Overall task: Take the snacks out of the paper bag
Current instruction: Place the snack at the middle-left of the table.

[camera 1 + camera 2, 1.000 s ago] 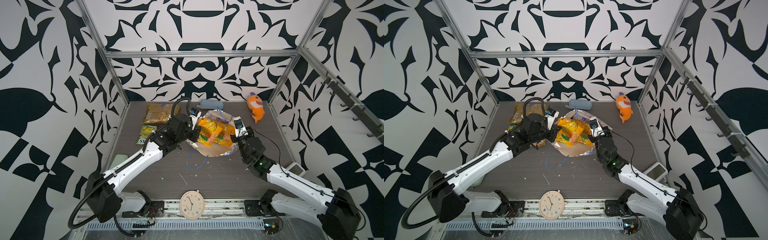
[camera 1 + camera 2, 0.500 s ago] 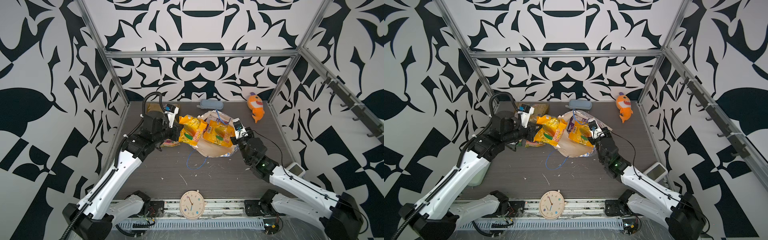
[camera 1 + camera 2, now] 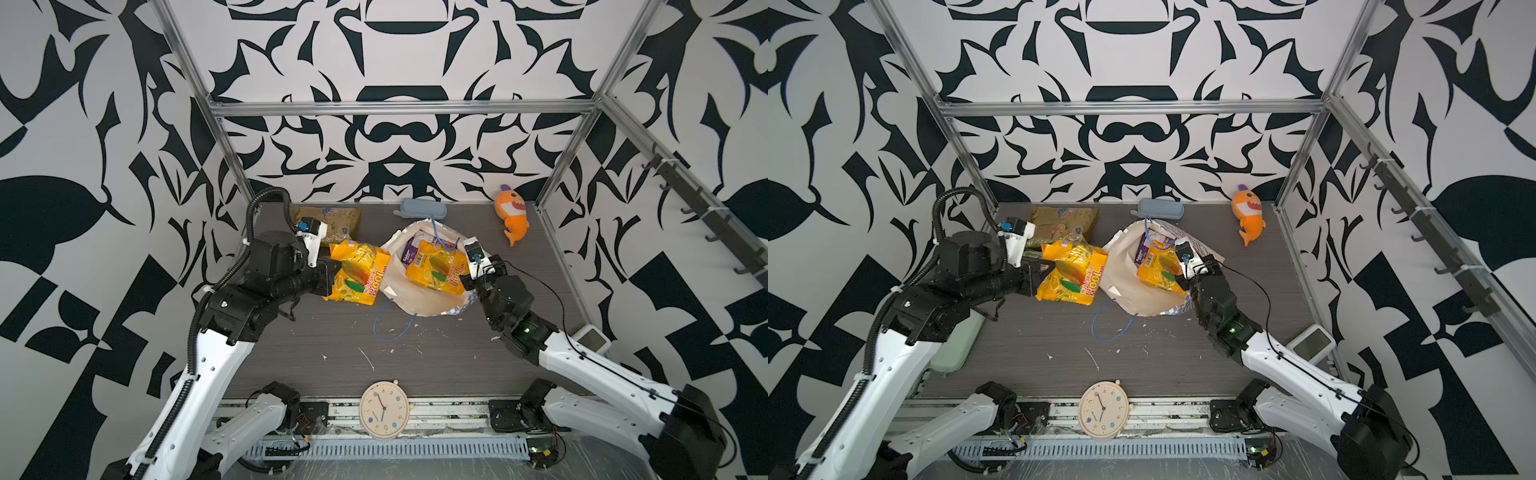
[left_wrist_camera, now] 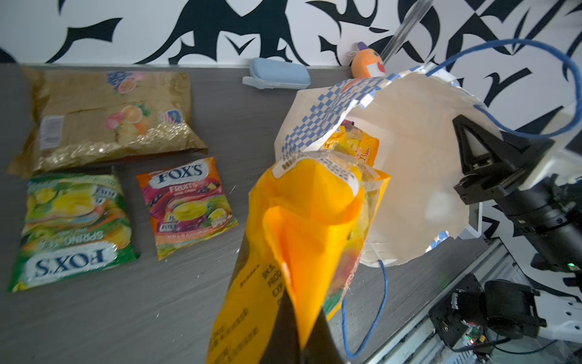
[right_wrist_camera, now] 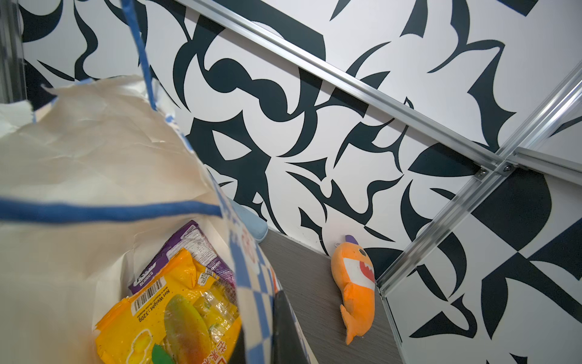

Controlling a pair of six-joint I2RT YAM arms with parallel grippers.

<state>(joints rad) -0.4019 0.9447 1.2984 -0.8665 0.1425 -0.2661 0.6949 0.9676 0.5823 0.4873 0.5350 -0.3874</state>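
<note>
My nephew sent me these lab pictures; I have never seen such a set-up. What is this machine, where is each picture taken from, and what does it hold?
Two white-and-black robot arms with pincer grippers work at a dark grey table. Two pictures look down from overhead, nearly the same view; the other two come from a camera on each arm's wrist. The left gripper is shut on an orange-yellow crinkly candy packet, just outside the cream paper bag with blue checks. The right gripper pinches the bag's rim. Inside the bag lie a second orange-yellow packet and a purple packet. On the table lie a large gold packet, a green-yellow packet and a red-orange packet; at the back, an orange plush shark and a grey-blue pouch.
</note>
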